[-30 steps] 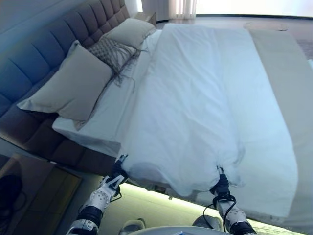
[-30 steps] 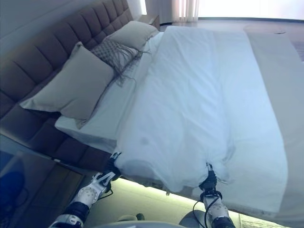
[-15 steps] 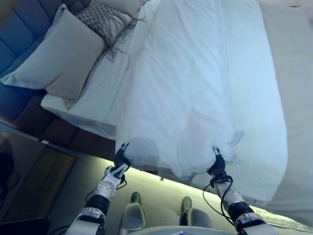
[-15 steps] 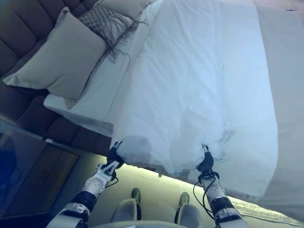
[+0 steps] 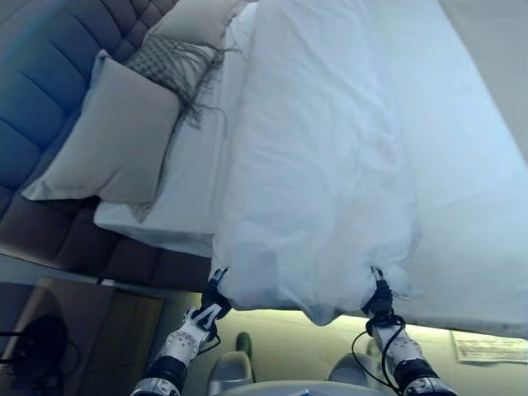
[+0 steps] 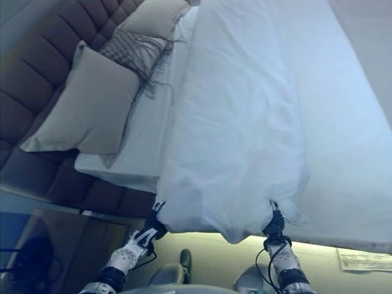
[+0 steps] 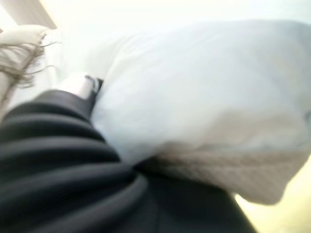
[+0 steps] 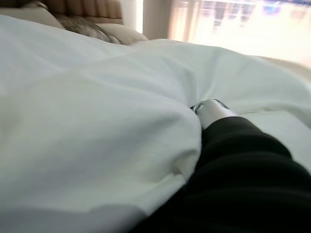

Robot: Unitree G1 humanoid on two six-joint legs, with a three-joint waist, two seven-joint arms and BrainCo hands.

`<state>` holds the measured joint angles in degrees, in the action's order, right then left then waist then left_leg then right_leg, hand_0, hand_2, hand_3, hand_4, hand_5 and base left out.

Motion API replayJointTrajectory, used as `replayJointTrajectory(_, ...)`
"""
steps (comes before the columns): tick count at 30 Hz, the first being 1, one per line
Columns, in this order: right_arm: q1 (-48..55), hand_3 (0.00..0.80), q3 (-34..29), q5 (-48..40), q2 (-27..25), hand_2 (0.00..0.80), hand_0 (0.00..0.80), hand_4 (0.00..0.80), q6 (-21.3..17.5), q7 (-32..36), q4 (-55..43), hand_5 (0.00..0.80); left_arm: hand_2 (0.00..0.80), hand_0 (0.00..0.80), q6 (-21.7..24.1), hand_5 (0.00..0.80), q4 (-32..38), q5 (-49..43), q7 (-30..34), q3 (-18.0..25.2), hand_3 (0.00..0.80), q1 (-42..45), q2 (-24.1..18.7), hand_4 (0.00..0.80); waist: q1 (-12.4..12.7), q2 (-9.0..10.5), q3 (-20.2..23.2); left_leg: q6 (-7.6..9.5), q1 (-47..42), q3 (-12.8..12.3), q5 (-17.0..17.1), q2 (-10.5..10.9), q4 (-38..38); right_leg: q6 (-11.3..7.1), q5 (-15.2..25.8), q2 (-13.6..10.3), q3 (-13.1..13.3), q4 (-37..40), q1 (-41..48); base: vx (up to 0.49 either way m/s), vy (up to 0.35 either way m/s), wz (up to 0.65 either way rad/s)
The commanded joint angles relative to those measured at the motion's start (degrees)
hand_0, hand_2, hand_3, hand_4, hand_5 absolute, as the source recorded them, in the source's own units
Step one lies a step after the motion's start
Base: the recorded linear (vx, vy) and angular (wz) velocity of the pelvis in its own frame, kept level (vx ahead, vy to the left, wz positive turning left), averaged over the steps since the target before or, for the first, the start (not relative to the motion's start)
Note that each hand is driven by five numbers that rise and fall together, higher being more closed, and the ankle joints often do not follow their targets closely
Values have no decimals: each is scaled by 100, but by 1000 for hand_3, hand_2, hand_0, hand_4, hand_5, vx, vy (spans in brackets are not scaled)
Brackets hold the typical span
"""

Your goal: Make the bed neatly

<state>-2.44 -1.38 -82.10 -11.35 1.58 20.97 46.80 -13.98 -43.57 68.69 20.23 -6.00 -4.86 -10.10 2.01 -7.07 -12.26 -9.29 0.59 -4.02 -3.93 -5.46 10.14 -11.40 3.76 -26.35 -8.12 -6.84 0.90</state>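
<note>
Left hand (image 5: 216, 298): clenched on the duvet (image 5: 330, 165) edge.
Right hand (image 5: 379, 299): clenched on the same edge.
Change: edge drawn nearer, off the bed (image 5: 487, 247) side.
Meaning: spreading remains undone.

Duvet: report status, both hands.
Left robot hand and right robot hand at duvet near edge, fingers hidden. Duvet bunched, uneven. Pillows clear of it.

Pillows (image 5: 115, 144) against headboard (image 5: 37, 99); open mattress strip (image 5: 194, 190) beside duvet (image 5: 322, 165).

left hand (image 7: 63, 160) dark cover against white duvet (image 7: 204, 97), fringed pillow (image 7: 19, 53) beyond
</note>
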Motion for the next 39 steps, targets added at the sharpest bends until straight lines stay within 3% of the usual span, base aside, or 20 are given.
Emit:
replayJointTrajectory(1,91,800,-192,-343,-100,800,800,800,37,321,-402,800,800,800,-19,800,426,-155,236,29,800,-94,-14,800,215,44,550,108,868,434,832,-225,-27,-340,70,-458,-82,-922,-1,116,220,2)
replayJointTrajectory(2,57,800,-205,-375,21,800,800,800,72,415,-363,800,800,800,46,800,493,-317,247,26,800,-79,-76,800,298,122,559,214,785,411,803,-147,-120,-307,183,-400,-123,-1086,-103,101,166,-1)
replayJointTrajectory(4,116,800,-35,-310,163,800,800,800,-32,514,-425,800,800,800,110,800,575,-521,371,63,800,-40,-192,800,342,238,544,330,696,385,849,-68,-266,-215,71,-20,-80,-1208,-198,69,58,-3)
replayJointTrajectory(8,76,800,165,-87,211,800,800,800,-80,771,-150,800,800,800,483,800,358,-594,359,131,800,-222,-250,800,332,416,497,265,927,211,1048,-72,-319,64,-389,1262,-334,-385,-232,55,-55,-4)
replayJointTrajectory(9,89,800,160,134,196,800,800,800,-147,774,-122,800,800,800,514,800,360,-617,367,145,800,-210,-283,800,332,445,439,263,1056,271,1072,-64,-230,146,-430,1484,-263,-381,-273,63,-114,6)
replayJointTrajectory(12,43,800,434,102,81,800,800,800,-369,660,-266,800,800,800,572,800,456,-577,274,145,800,-232,-311,800,341,444,270,208,1416,395,1218,-102,-131,353,-461,1779,-164,-283,-340,-65,-69,72)
replayJointTrajectory(15,-130,800,616,-252,-89,800,800,800,-400,572,-355,800,800,800,692,800,431,-138,470,52,800,-406,-262,800,289,330,15,50,1916,54,1620,-304,-269,476,-379,1987,-306,2,-393,-205,-2,40)
replayJointTrajectory(16,-144,800,620,-296,-119,800,800,800,-427,549,-370,800,800,800,652,800,413,27,430,-3,800,-486,-262,800,248,319,-31,17,1961,-98,1690,-394,-369,473,-351,1990,-384,75,-365,-111,25,77)
replayJointTrajectory(18,-95,800,586,-368,-170,800,800,800,-395,498,-404,800,800,800,562,800,339,138,369,-26,800,-542,-190,800,157,364,-50,-59,2012,-63,1783,-523,-140,473,-297,1926,-375,178,-325,-16,60,75)
replayJointTrajectory(21,-5,800,554,-326,-193,800,800,800,-243,422,-425,800,800,800,555,800,280,121,355,-30,800,-334,-74,800,49,445,48,-165,1693,350,1752,-900,126,424,-227,1733,-202,163,-342,114,189,16)
replayJointTrajectory(24,140,800,488,77,-133,800,800,800,-96,379,-461,800,800,800,485,800,307,29,422,124,800,82,-49,800,-1,397,270,-267,1123,740,1763,-1274,89,301,-225,1549,63,103,-315,256,304,-37)
replayJointTrajectory(26,166,800,435,363,-84,800,800,800,-18,284,-479,800,800,800,388,800,383,-82,429,265,800,308,-71,800,-45,295,385,-282,657,777,1575,-1396,-172,145,-246,1352,271,21,-317,242,411,-27)
replayJointTrajectory(28,121,800,361,449,-73,800,800,800,-102,205,-438,800,800,800,280,800,485,-257,407,244,800,340,-91,800,-86,211,401,-267,377,697,1113,-1253,-348,-131,-260,931,440,-124,-330,154,518,-44)
replayJointTrajectory(30,98,800,186,600,-141,800,800,800,-227,39,-414,800,800,800,116,800,530,-341,406,111,800,265,-98,800,-176,178,345,-172,359,359,642,-995,-96,-354,-233,423,440,-305,-330,137,580,5)
replayJointTrajectory(33,277,800,-56,570,-245,800,800,800,-104,-146,-523,800,800,800,89,800,472,-479,360,-16,800,280,-156,800,-284,206,306,-12,474,362,234,-466,409,-360,174,-25,595,-304,-427,132,449,40)
replayJointTrajectory(34,322,800,-142,551,-239,800,800,800,-65,-99,-466,800,800,800,116,800,448,-469,430,-62,800,261,-185,800,-299,229,287,38,538,361,137,-380,523,-360,291,-120,596,-288,-497,60,324,1)
replayJointTrajectory(35,335,800,-208,490,-240,800,800,800,13,-32,-380,800,800,800,161,800,462,-450,487,-100,800,256,-236,800,-299,249,241,123,572,344,61,-328,587,-360,352,-177,555,-428,-693,-48,334,3)
replayJointTrajectory(36,299,800,-205,309,-244,800,800,800,95,145,-297,800,800,800,262,800,541,-520,501,-115,800,225,-329,800,-320,266,101,212,666,340,28,-318,642,-360,275,-63,572,-788,-1113,-176,292,0)
replayJointTrajectory(38,170,800,-93,-42,-273,800,800,800,137,455,-160,800,800,800,609,800,528,-635,420,-291,800,-46,-513,800,-244,395,-146,190,1183,315,45,-362,875,-360,127,86,460,-948,-1513,-388,51,-13)
replayJointTrajectory(39,10,800,-6,-63,-266,800,800,800,21,619,-47,800,800,800,882,800,450,-546,278,-507,800,-361,-555,800,-228,460,-321,141,1541,426,102,-325,980,-360,241,128,482,-828,-1682,-549,-92,-8)
